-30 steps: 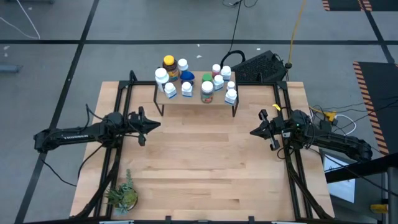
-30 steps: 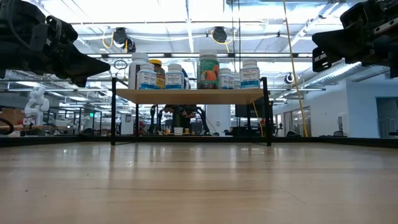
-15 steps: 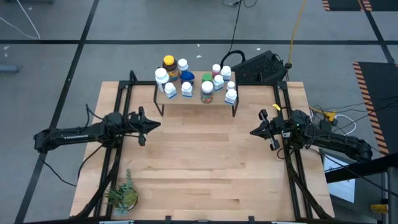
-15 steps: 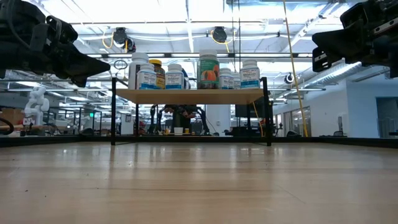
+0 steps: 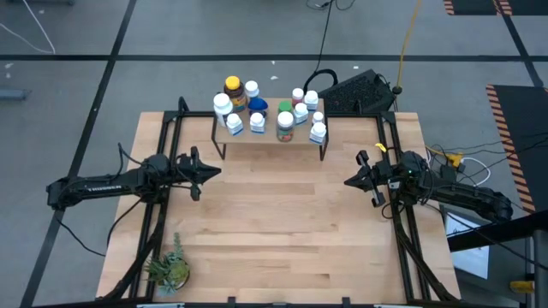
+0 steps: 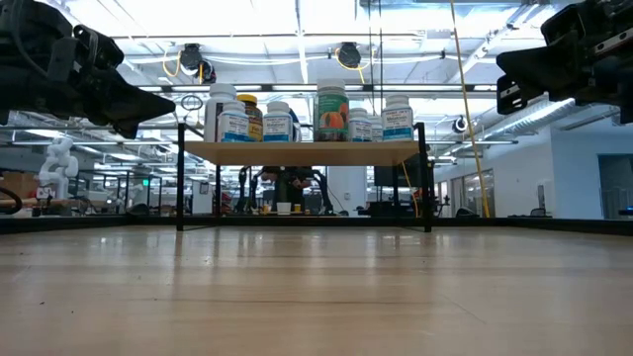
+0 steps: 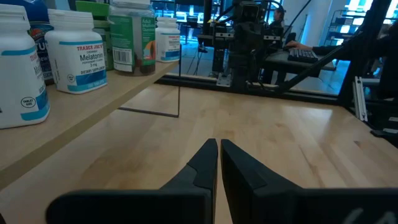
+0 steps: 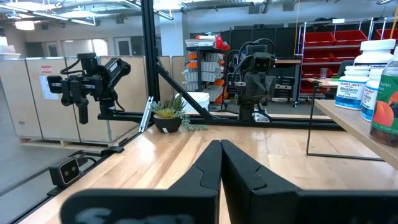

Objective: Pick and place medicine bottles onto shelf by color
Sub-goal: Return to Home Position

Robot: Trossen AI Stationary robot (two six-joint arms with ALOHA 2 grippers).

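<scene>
Several medicine bottles (image 5: 257,114) stand upright on the shelf (image 5: 272,134), a small light-wood board on thin black legs at the table's far edge. Most are white with blue labels; an amber one with a yellow cap (image 5: 232,88), a blue one (image 5: 258,105) and a green-capped one (image 5: 285,107) stand among them. The low view shows the bottles (image 6: 331,112) in a row on the shelf (image 6: 302,150). My left gripper (image 5: 217,171) is shut and empty above the table's left side. My right gripper (image 5: 348,182) is shut and empty above the right side. Both point toward the table's middle.
A small green potted plant (image 5: 169,269) stands near the table's near left corner. A black object (image 5: 358,91) lies behind the table's far right corner. Bare wooden tabletop (image 5: 282,222) stretches between the two arms and in front of the shelf.
</scene>
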